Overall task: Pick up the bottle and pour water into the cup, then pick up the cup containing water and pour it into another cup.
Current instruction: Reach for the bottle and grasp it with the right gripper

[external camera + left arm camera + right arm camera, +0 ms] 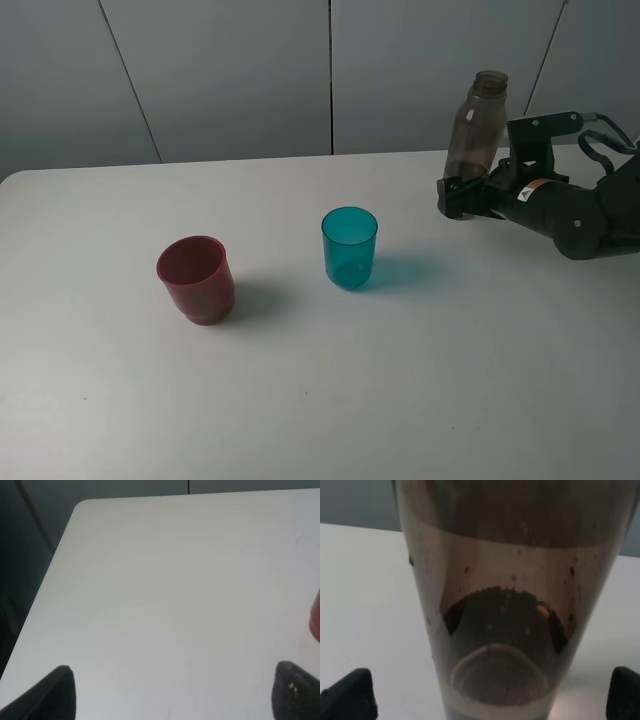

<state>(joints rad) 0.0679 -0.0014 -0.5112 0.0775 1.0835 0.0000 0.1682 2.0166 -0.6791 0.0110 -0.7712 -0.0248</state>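
The right gripper stands with its jaws spread wide around the foot of the smoky grey-brown bottle. In the wrist view a strip of white table shows between each fingertip and the bottle's wall, so no grip is closed on it. The uncapped bottle rises above the fingers, leaning slightly. Out past the fingertips, well apart from them, the teal translucent cup stands upright near the table's middle. Farther along the same line sits the dark red cup, also upright and apart from the teal one. The left gripper hangs over bare tabletop, fingers wide apart and holding nothing, with a sliver of the red cup beyond one finger.
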